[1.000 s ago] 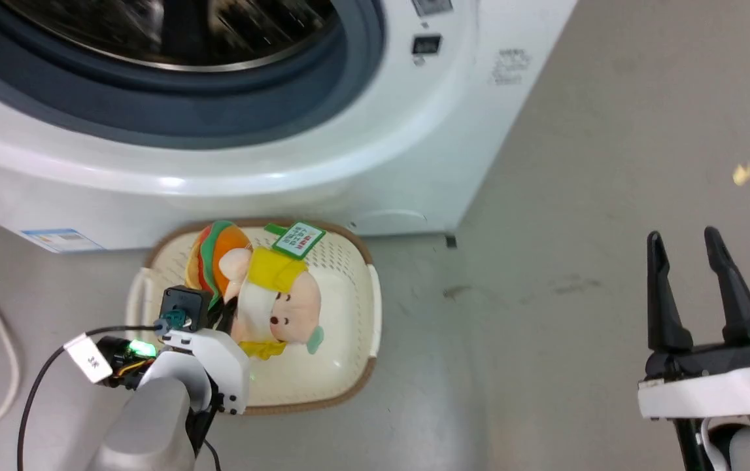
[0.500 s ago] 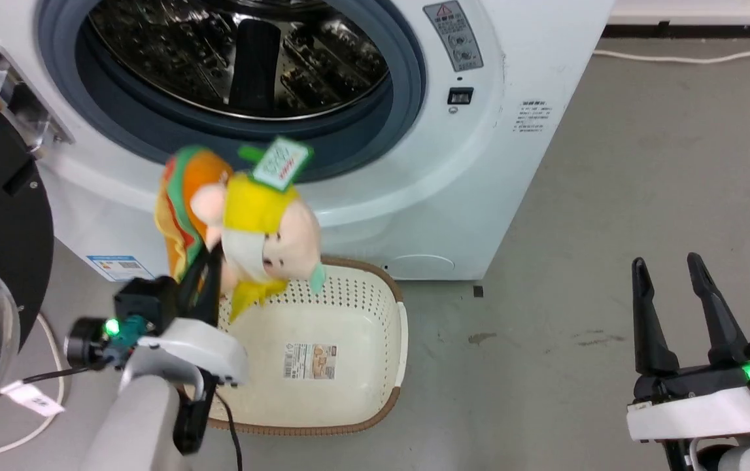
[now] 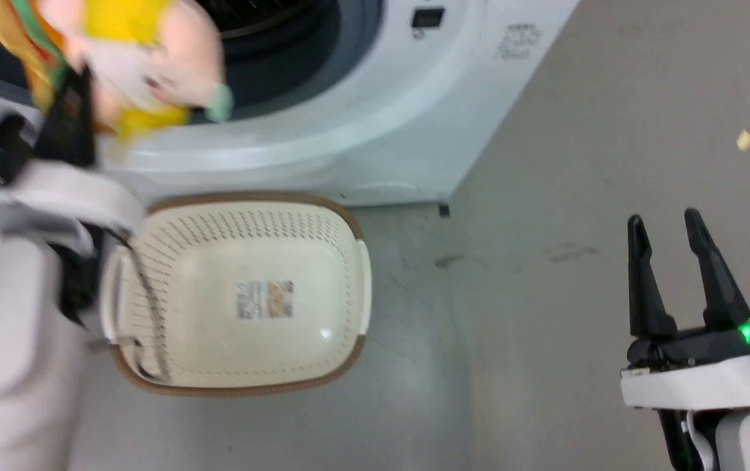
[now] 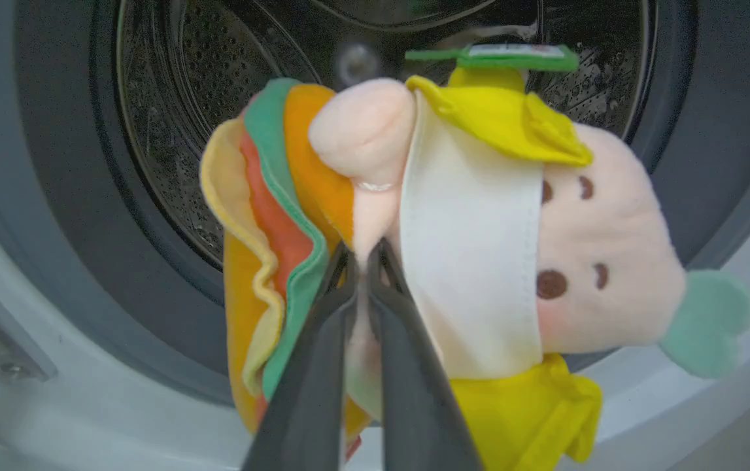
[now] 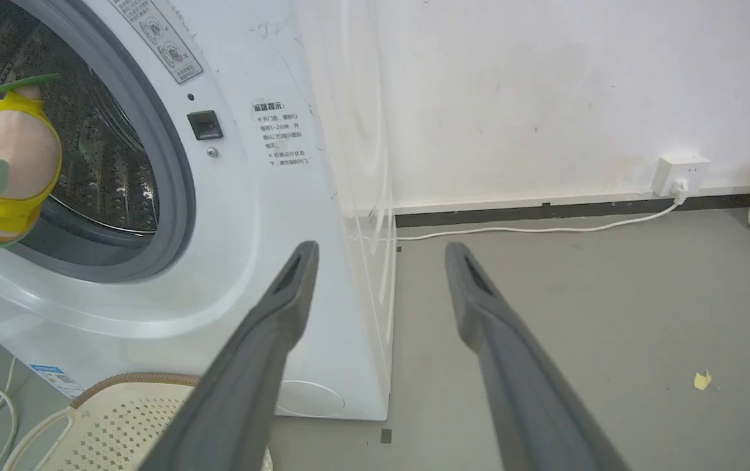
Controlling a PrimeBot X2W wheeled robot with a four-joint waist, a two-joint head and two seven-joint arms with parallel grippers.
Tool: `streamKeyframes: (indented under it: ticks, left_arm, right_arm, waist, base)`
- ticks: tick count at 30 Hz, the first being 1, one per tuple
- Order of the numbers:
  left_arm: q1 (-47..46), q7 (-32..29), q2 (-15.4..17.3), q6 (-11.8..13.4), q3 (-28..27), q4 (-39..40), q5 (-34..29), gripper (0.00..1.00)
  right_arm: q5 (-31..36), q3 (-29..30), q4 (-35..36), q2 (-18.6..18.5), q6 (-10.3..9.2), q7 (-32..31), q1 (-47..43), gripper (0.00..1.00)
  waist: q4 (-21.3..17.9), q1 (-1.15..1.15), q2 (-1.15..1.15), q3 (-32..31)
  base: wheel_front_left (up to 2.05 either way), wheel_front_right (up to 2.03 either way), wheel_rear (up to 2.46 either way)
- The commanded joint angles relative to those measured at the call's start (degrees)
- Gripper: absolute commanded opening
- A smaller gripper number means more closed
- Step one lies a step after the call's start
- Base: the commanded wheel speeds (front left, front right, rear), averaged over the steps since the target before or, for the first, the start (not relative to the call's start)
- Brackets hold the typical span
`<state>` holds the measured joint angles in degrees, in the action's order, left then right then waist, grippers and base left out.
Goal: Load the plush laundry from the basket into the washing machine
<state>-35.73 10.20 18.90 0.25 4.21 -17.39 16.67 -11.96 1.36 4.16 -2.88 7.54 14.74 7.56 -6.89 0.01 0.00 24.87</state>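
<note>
**Toy Held Up at the Washer Door**

Head view: the left pincer (image 3: 74,98) is up high and blurry. It grips the plush laundry (image 3: 133,39) in front of the washing machine (image 3: 361,131). The basket (image 3: 244,199) sits on the grey floor (image 3: 577,131). Its label (image 3: 265,299) is too blurry to read. The right pincer (image 3: 664,219) is spread wide and holds nothing.

Left wrist view: the fingers pinch the plush laundry between burger and doll, before the shiny drum (image 4: 172,131).

Right wrist view: a sticker (image 5: 280,134) on the washing machine has writing too tiny to read. Behind are a white wall (image 5: 512,98) and a socket (image 5: 679,173).

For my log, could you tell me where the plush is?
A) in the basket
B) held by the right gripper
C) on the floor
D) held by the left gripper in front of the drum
D: the left gripper pinches the plush in front of the drum.
</note>
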Motion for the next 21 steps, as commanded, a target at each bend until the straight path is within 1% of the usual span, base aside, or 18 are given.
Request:
streamKeyframes:
  ticks: [1, 2, 3, 4, 5, 6, 7, 8, 14, 18, 21]
  left_arm:
    - [-5.0, -1.4, 2.4, -0.7, -0.9, -1.0, -0.1, 0.00]
    - [-5.0, -1.4, 2.4, -0.7, -0.9, -1.0, -0.1, 0.00]
    - [-9.3, -3.4, 4.1, -1.4, -0.8, -2.2, -0.3, 0.00]
    - [-9.3, -3.4, 4.1, -1.4, -0.8, -2.2, -0.3, 0.00]
    - [-11.6, -4.3, 4.7, -1.8, -0.7, -2.8, -0.4, 0.00]
    - [-16.7, -6.7, 6.6, -2.7, 0.1, -4.7, -1.4, 0.00]
    - [-16.7, -6.7, 6.6, -2.7, 0.1, -4.7, -1.4, 0.00]
    - [-19.2, -7.8, 7.6, -3.2, 0.6, -5.8, -1.9, 0.00]
    - [-34.0, -15.0, 11.5, -4.2, 1.5, -14.1, -3.3, 0.00]
    - [-41.3, -19.2, 13.3, -5.1, 3.9, -20.1, -5.2, 0.00]
    - [-45.0, -21.0, 14.2, -5.5, 5.6, -24.1, -6.7, 0.00]
  right_arm:
    - [-0.8, -0.3, 0.5, 0.0, -0.05, 0.3, 1.9, 1.00]
    - [-0.8, -0.3, 0.5, 0.0, -0.05, 0.3, 1.9, 1.00]
    - [-1.4, -0.2, 0.8, 0.0, -0.05, 0.3, 2.8, 1.00]
    - [-1.4, -0.2, 0.8, 0.0, -0.05, 0.3, 2.8, 1.00]
    - [-1.6, -0.1, 0.9, 0.0, -0.05, 0.3, 3.1, 1.00]
    - [-2.1, -0.4, 1.1, 0.0, -0.05, 0.3, 3.8, 1.00]
    - [-2.1, -0.4, 1.1, 0.0, -0.05, 0.3, 3.8, 1.00]
    - [-2.3, -0.6, 1.3, 0.0, -0.05, 0.3, 4.2, 1.00]
    - [-4.2, -1.8, 2.2, 0.0, -0.05, 0.3, 5.9, 1.00]
    - [-5.2, -2.6, 2.2, 0.0, -0.05, 0.3, 6.7, 1.00]
    - [-5.8, -3.0, 2.2, 0.0, -0.05, 0.3, 7.4, 1.00]
  waist:
    - [-4.7, -0.01, 0.00, 6.6]
    - [-4.7, -0.01, 0.00, 6.6]
    - [-5.8, -0.01, 0.00, 9.0]
    - [-5.8, -0.01, 0.00, 9.0]
    - [-6.3, -0.01, 0.00, 10.0]
    - [-7.3, -0.01, 0.00, 12.2]
    - [-7.3, -0.01, 0.00, 12.2]
    - [-7.7, -0.01, 0.00, 13.0]
    - [-10.6, -0.01, 0.00, 18.1]
    - [-11.7, -0.01, 0.00, 20.2]
    - [-12.3, -0.01, 0.00, 21.3]
  base:
    - [0.00, 0.00, 0.00]
    - [0.00, 0.00, 0.00]
    - [0.00, 0.00, 0.00]
    - [0.00, 0.00, 0.00]
    - [0.00, 0.00, 0.00]
    - [0.00, 0.00, 0.00]
    - [0.00, 0.00, 0.00]
    - [0.00, 0.00, 0.00]
    - [0.00, 0.00, 0.00]
    - [0.00, 0.00, 0.00]
    - [0.00, 0.00, 0.00]
